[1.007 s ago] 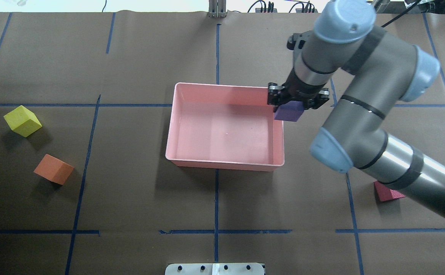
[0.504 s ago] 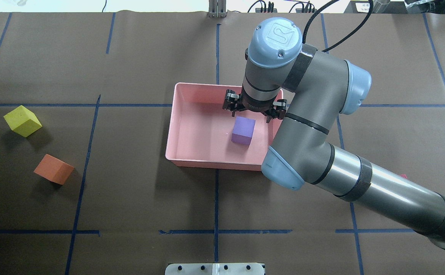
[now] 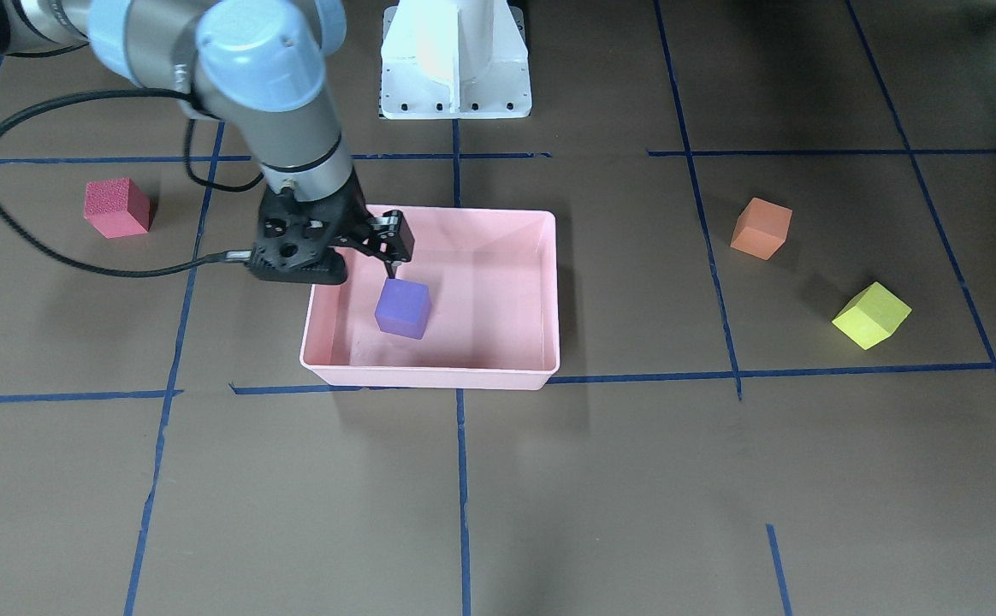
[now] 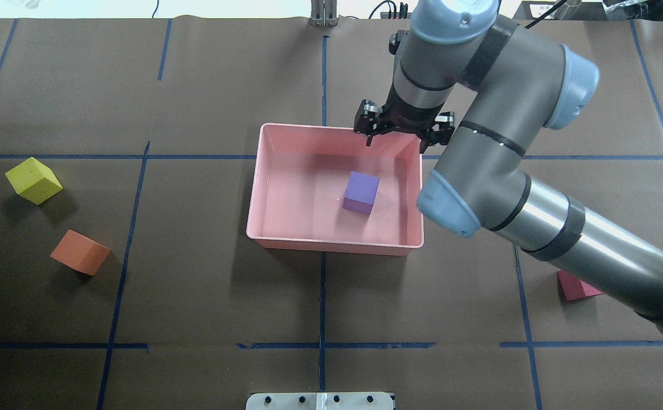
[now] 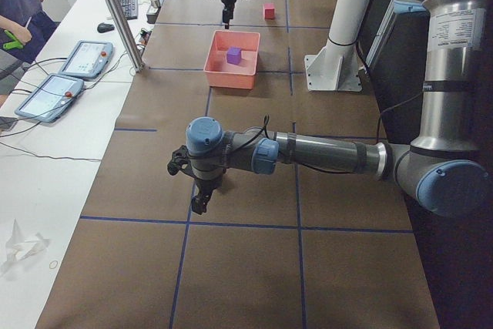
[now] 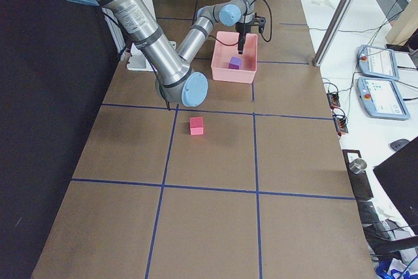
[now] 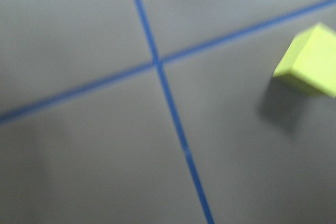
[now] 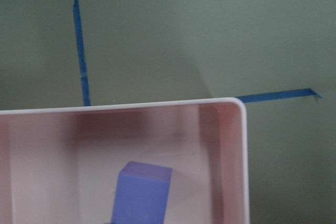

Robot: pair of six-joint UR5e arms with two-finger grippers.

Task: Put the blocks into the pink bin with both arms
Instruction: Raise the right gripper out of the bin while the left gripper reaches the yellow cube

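The purple block (image 4: 361,192) lies free inside the pink bin (image 4: 331,246), right of its middle; it also shows in the front view (image 3: 403,308) and the right wrist view (image 8: 140,192). My right gripper (image 4: 395,145) is open and empty above the bin's far right corner. The red block (image 4: 576,286) sits on the table to the right, partly hidden by the right arm. The yellow-green block (image 4: 33,180) and the orange block (image 4: 80,251) sit at the far left. My left gripper (image 5: 196,190) shows only in the exterior left view, so I cannot tell its state.
The white pedestal base (image 3: 455,60) stands at the robot's side of the table. A black cable (image 3: 36,248) loops over the table near the red block (image 3: 117,207). Blue tape lines grid the brown table. A metal post (image 5: 115,13) and tablets stand at the far side.
The right gripper carried the purple block from the bin's right rim over the bin and opened. The block now lies in the bin; the gripper has drawn back to the far right corner.
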